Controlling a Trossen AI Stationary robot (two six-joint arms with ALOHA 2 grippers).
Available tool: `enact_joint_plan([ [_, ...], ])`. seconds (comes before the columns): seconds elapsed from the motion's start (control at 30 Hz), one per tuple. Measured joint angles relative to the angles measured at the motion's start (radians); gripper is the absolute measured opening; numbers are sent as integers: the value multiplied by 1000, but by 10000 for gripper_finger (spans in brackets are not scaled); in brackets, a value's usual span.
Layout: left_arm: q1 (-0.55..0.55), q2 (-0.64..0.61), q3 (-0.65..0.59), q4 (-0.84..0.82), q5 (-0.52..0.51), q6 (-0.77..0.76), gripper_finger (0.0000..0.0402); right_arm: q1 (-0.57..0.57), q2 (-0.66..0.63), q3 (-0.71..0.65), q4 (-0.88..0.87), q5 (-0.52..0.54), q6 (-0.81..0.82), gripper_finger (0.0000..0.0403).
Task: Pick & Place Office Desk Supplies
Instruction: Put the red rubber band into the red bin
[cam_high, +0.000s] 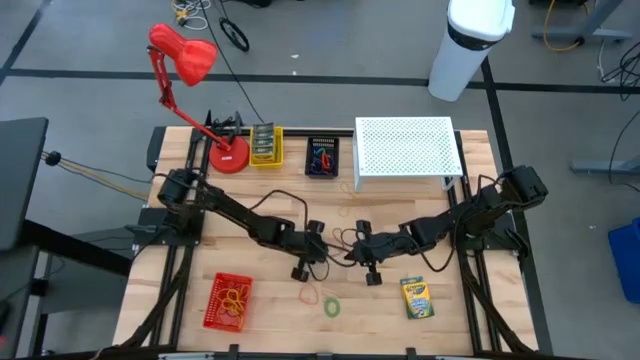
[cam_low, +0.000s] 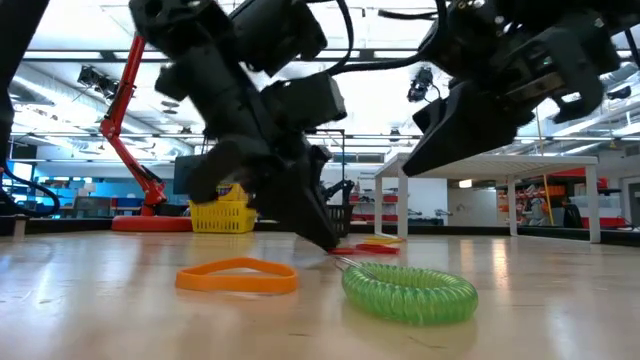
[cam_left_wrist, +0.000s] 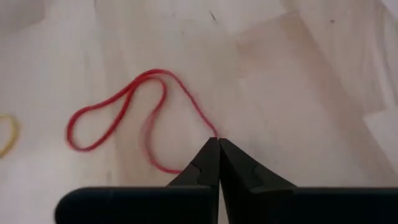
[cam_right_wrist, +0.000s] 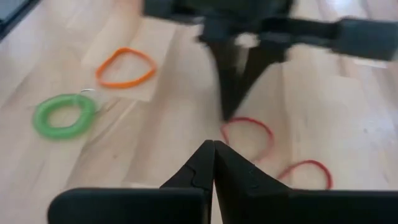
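Two grippers pinched shut — left gripper (cam_left_wrist: 218, 142) on one red rubber band (cam_left_wrist: 118, 112), right gripper (cam_right_wrist: 213, 144) empty.

The left claw (cam_high: 322, 252) is down at mid-surface and the right claw is higher, a little apart, each blocking the other's path. Just beyond both, a yellow rubber band lies on the way to the white riser (cam_high: 405, 150). Nearer the front edge, an orange loop (cam_high: 308, 294) and green coil (cam_high: 331, 306) lie in the way.
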Motion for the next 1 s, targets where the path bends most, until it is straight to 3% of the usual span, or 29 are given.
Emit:
enact_joint_plan([
  [0.2, -5, -122, 13, -182, -9, -10, 4, 45, 0, 0, -8, 45, -1, 17],
  [0.33, -16, -164, 12, -192, -35, -65, 10, 56, 0, 0, -13, 88, 29, 17],
  [0.67, 4, -24, 16, -69, -19, -125, 121, 56, 0, 0, -40, 105, 67, 17],
  [0.83, 34, 14, 54, -69, 56, -125, 125, 56, 0, 0, -45, 101, 64, 17],
  [1.0, 53, 32, 90, -124, 75, -118, 96, 56, 0, 0, -47, 101, 64, 17],
])
